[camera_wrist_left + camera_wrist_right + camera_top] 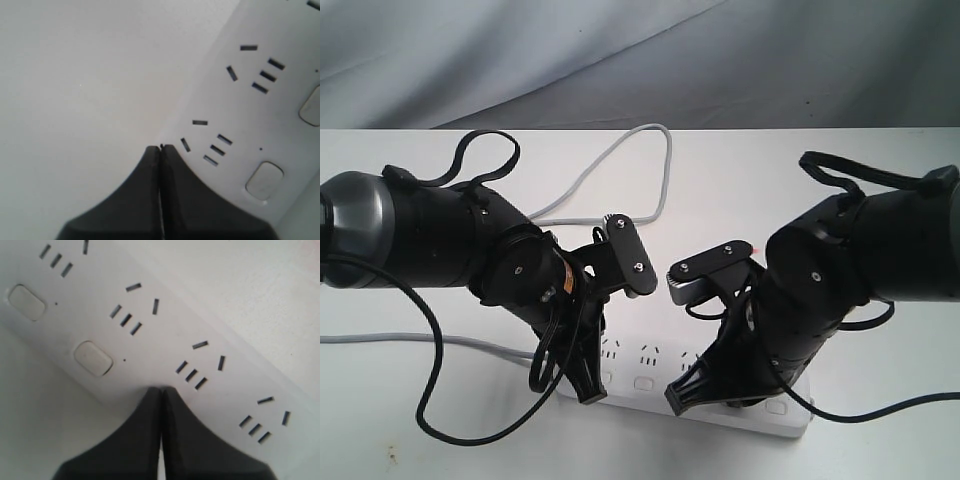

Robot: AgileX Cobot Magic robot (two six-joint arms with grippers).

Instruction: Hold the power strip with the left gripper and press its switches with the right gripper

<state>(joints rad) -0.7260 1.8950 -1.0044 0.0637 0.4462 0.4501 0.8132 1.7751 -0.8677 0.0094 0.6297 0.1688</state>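
Note:
The white power strip (650, 372) lies along the front of the table, sockets and switches facing up. My left gripper (590, 393) is shut, with its tips down at the strip's left end. In the left wrist view its tips (160, 148) meet right at the strip's (270, 100) long edge, beside a socket, and one switch (265, 180) shows nearby. My right gripper (680, 400) is shut too. Its tips (161, 389) rest on the strip's face (165, 340), in line with the switch row. The nearest visible switch (93, 358) lies beside them. Anything under the tips is hidden.
The grey-white cord (610, 160) loops across the back of the white table and runs off to the left (410, 340). Black arm cables (430, 400) hang by the left arm. A grey cloth backdrop (640, 50) stands behind the table.

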